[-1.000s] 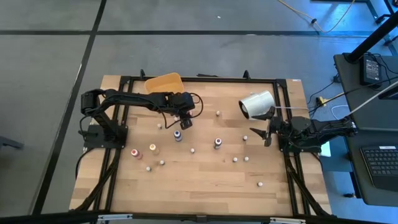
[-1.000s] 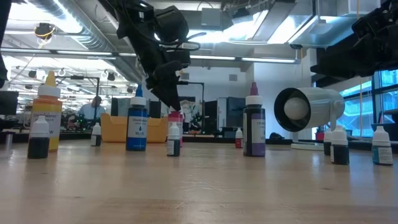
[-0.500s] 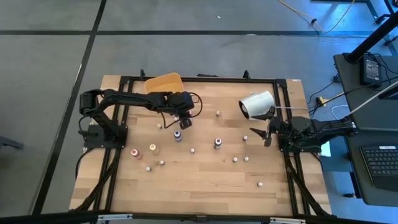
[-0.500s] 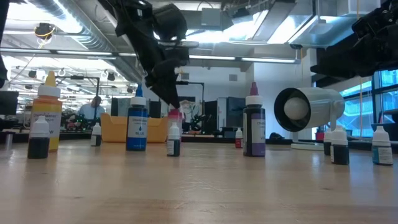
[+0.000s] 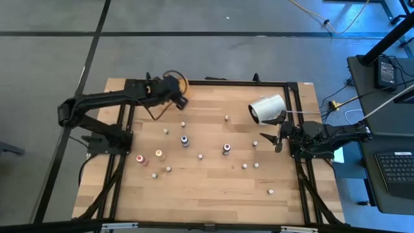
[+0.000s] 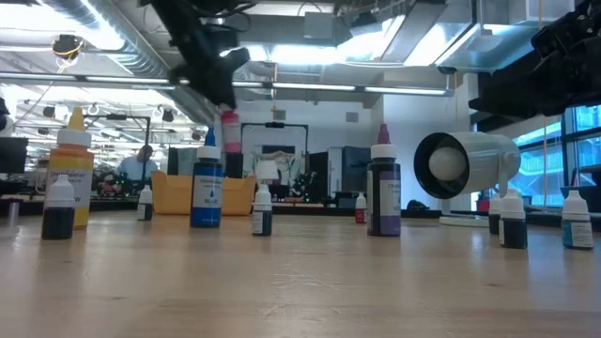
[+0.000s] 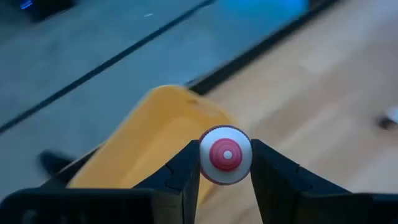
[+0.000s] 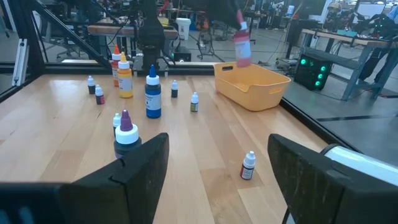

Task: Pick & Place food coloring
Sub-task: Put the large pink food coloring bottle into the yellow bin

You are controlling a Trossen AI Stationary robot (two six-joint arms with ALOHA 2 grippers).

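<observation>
My left gripper (image 5: 176, 90) is shut on a small red food coloring bottle (image 6: 228, 128) and holds it in the air above the yellow-orange tray (image 7: 152, 137) at the table's far left. The other food coloring bottles stand upright on their bases across the wooden table: a blue one (image 5: 185, 140), a purple one (image 5: 226, 149), a red one (image 5: 140, 158), an orange one (image 5: 158, 155) and several tiny ones. My right gripper (image 5: 272, 141) waits open near the table's right edge, touching nothing. My left gripper pinches the small red bottle between its two fingers, one on each side of it (image 7: 226, 155). The bottle's round white-rimmed end faces the wrist camera. In the low view the bottle hangs roughly upright below the fingers (image 6: 214, 75), lifted clear above the tray.
A large white cylinder (image 5: 267, 109) lies on its side at the far right, just beyond my right gripper. A black frame (image 5: 207, 81) borders the table. Bare wood lies along the near edge, apart from one tiny bottle (image 5: 270, 191).
My left gripper, holding the red bottle, has risen from the middle of the table by the blue bottle. It has swung toward the far left edge, over the yellow-orange tray. The bottle is now well above the other bottles. The right arm kept still.
</observation>
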